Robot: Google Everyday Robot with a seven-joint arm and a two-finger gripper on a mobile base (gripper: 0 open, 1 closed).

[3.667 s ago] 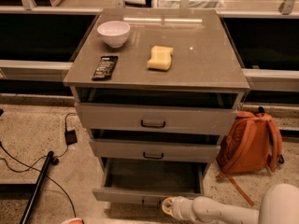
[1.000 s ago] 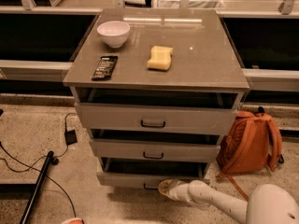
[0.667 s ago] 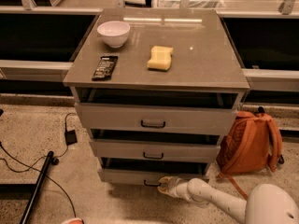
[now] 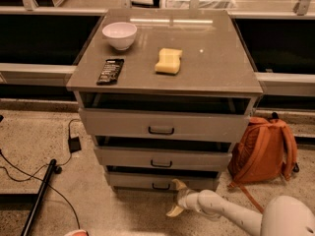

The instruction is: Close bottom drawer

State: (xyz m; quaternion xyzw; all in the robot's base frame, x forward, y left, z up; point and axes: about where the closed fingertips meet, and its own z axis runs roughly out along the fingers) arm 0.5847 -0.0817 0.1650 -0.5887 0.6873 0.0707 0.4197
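The bottom drawer (image 4: 147, 181) is the lowest, narrowest one of the grey cabinet (image 4: 167, 77). It is pushed almost fully in, with only a thin dark gap above its front panel. Its small dark handle (image 4: 160, 186) faces me. My gripper (image 4: 175, 198) is at the end of the white arm (image 4: 221, 211) that comes in from the lower right. It sits just in front of the drawer's front panel, right of the handle. It is open and empty. The upper fingertip (image 4: 177, 184) is about halfway up the panel; the lower fingertip (image 4: 173, 211) points down to the floor.
The top drawer (image 4: 162, 124) and middle drawer (image 4: 162, 157) stick out slightly. On the cabinet top lie a white bowl (image 4: 119, 35), a dark snack bar (image 4: 110, 71) and a yellow sponge (image 4: 169, 61). An orange backpack (image 4: 263, 149) leans at the right. Cables (image 4: 29, 173) and a black pole (image 4: 39, 195) lie left.
The bottom drawer, wide open 3.7 s ago, has slid in until nearly shut. My gripper has moved toward the cabinet along with it.
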